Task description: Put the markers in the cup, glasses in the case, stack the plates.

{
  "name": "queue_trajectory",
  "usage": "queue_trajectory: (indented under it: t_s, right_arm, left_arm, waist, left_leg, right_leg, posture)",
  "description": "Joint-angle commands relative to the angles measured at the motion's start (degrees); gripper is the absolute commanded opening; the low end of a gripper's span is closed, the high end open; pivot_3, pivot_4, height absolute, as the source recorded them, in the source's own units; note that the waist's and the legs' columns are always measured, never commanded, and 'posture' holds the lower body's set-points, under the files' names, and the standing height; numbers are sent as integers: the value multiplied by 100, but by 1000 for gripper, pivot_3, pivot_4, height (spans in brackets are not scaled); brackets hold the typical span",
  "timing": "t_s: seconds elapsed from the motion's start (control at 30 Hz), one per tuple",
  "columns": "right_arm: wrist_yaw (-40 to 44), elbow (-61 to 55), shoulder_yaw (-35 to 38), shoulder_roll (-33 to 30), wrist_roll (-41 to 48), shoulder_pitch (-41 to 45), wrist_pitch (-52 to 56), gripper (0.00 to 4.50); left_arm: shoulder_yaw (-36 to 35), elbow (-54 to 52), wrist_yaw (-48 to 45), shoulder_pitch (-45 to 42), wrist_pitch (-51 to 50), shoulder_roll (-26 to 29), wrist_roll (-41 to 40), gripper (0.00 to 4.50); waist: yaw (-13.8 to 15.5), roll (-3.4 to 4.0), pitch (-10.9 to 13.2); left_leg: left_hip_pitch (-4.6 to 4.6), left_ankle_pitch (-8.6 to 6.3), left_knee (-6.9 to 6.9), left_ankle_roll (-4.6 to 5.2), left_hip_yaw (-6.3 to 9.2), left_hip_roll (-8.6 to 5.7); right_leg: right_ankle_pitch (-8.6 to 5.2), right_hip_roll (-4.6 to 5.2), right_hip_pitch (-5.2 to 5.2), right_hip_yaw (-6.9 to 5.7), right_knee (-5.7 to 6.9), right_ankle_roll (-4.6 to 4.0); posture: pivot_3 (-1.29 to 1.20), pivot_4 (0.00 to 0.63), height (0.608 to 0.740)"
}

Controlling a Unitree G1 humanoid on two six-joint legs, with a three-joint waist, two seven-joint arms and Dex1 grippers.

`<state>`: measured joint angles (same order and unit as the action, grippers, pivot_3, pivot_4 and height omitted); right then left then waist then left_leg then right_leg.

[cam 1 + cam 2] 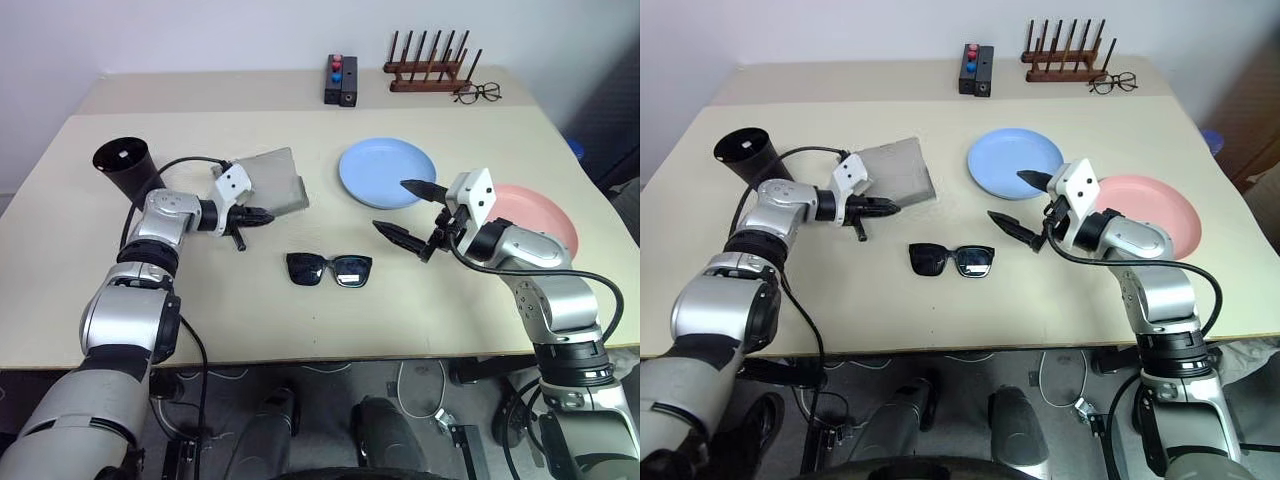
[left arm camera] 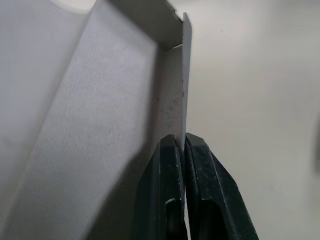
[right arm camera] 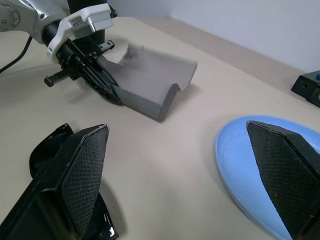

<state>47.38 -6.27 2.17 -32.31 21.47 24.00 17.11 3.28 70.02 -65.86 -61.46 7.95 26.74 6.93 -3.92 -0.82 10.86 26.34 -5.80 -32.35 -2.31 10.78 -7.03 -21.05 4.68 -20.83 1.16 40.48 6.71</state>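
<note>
1. While the left gripper (image 1: 883,208) is pinching the thin front wall of the grey glasses case (image 1: 895,172), its two black fingers are pressing together on that edge, as the left wrist view is showing.
2. The case is lying open on the table (image 1: 970,310), between the black cup (image 1: 745,152) and the light blue plate (image 1: 1015,162).
3. The right gripper (image 1: 404,209) is hovering with its jaws wide apart and holding nothing, above the table between the sunglasses (image 1: 329,268) and the blue plate.
4. The sunglasses are lying folded on the table, just in front of the case and apart from it.
5. The pink plate (image 1: 1155,208) is sitting beside the blue one, partly behind the right arm; the two are not yet stacking.
6. I cannot make out the markers on the table.
7. A likely risk is the thin wall slipping out of the pinch, since the grip is catching only a narrow edge.
8. Pulling sideways could be dragging the whole light case across the table.
9. The wide right jaws, reaching for the sunglasses, could be nudging the blue plate.
</note>
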Motion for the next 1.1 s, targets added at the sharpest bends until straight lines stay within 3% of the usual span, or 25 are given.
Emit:
queue_trajectory:
  t_s: [0.03, 0.13, 0.33, 0.4, 0.57, 0.73, 0.87, 1.1]
  right_arm:
    - [-2, -99, 27, 45, 18, 103, -91, 4500]
    - [-9, -114, 5, 58, 5, 88, -93, 4500]
    - [-13, -124, -9, 64, 16, 84, -87, 4500]
    - [-5, -108, -8, 63, 18, 87, -94, 4500]
    - [9, -60, -48, 83, 0, 122, -116, 4500]
    - [19, -27, -71, 108, -20, 143, -135, 4500]
    - [17, -67, -76, 114, -26, 100, -131, 4500]
    - [35, -68, -51, 94, 4, 110, -105, 4500]
  left_arm:
    - [7, -5, -25, 62, -11, 5, -35, 48]
    - [-104, -70, -300, -44, -249, 46, -202, 48]
    - [-135, -653, -2104, -133, -1152, 445, -635, 48]
    - [228, -1258, -2568, 36, -1821, 715, -1153, 48]
    - [1620, -3288, -2664, 907, -3016, 1879, -2827, 48]
    - [2435, -3815, -2664, 1314, -3130, 2579, -3319, 48]
    - [2705, -3863, -2664, 1419, -3039, 2727, -3451, 48]
    - [2688, -3636, -2664, 1411, -2814, 2435, -3268, 48]
  waist:
    - [0, 0, 0]
    - [-2, 0, 0]
    - [-8, -2, 1]
    - [-13, -2, 2]
    - [-20, 1, 1]
    - [33, 2, 2]
    - [86, 2, 2]
    - [130, 2, 2]
  left_leg:
    - [0, 0, 0, 0, 1, 0]
    - [0, 0, -1, 0, 0, 0]
    - [2, 0, 0, 0, 0, 1]
    - [4, 1, 0, -1, 0, 2]
    - [1, 0, 10, -1, -4, 9]
    - [0, 1, 9, -2, -3, 11]
    - [1, 1, 8, -2, -4, 10]
    - [1, 1, 11, -2, -6, 10]
  right_leg:
    - [0, 0, 0, 0, 1, 0]
    - [0, 0, 0, 0, 1, 0]
    - [0, -2, -4, 0, 2, 0]
    - [0, -4, -8, 1, 4, -1]
    - [-1, -2, -13, 18, 4, -3]
    - [0, -2, -14, 23, 4, -4]
    - [-1, 0, -15, 23, 2, -5]
    - [-1, 3, -18, 25, 2, -6]
  posture:
    - [0, 150, 738]
    - [0, 150, 738]
    - [0, 150, 738]
    - [0, 150, 738]
    - [0, 150, 738]
    - [0, 150, 738]
    - [0, 150, 738]
    - [0, 150, 738]
